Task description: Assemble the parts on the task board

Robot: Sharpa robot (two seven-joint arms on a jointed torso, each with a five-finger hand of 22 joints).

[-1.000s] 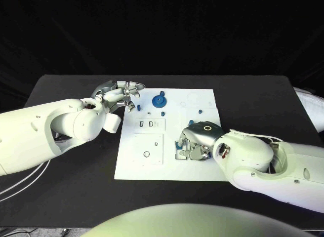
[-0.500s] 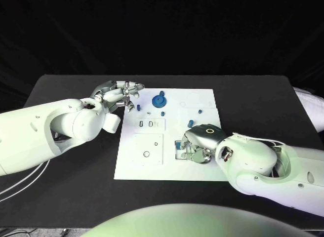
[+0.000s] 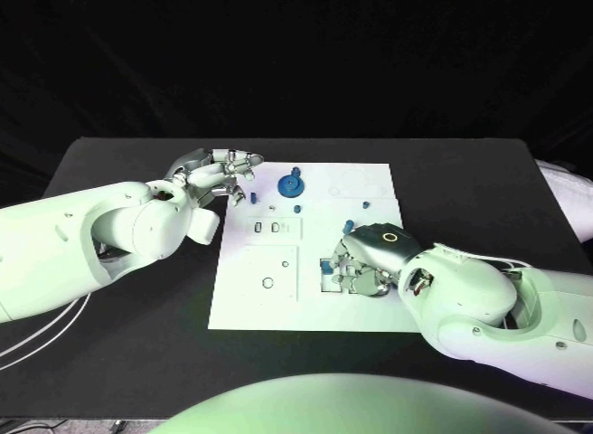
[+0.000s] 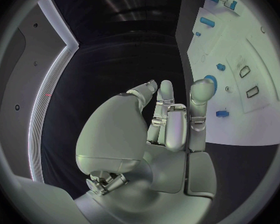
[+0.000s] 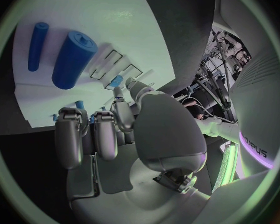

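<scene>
The white task board (image 3: pixel 251 303) lies mid-table. My right hand (image 3: pixel 363 268) is high over its near right area, fingers curled in, and its fingertips are well above a small blue part (image 3: pixel 326 267) on the board. The right wrist view shows that part (image 5: pixel 117 80) at the thumb tip, with a thick blue cylinder (image 5: pixel 71 59) and a thin blue peg (image 5: pixel 37 45) lying beyond. My left hand (image 3: pixel 222 172) hovers at the board's far left corner, fingers apart and holding nothing. Close to it are a small blue part (image 3: pixel 252 195) and a round blue part (image 3: pixel 290 185).
Two slotted recesses (image 3: pixel 277 227) and a square panel with a hole (image 3: pixel 268 282) mark the board's left half. Small blue pieces (image 3: pixel 350 223) lie on its far right part. Black table (image 3: pixel 127 307) surrounds the board on both sides.
My right hand has shifted slightly right and turned, and the small blue part now shows at its fingertips. The left hand has hardly moved.
</scene>
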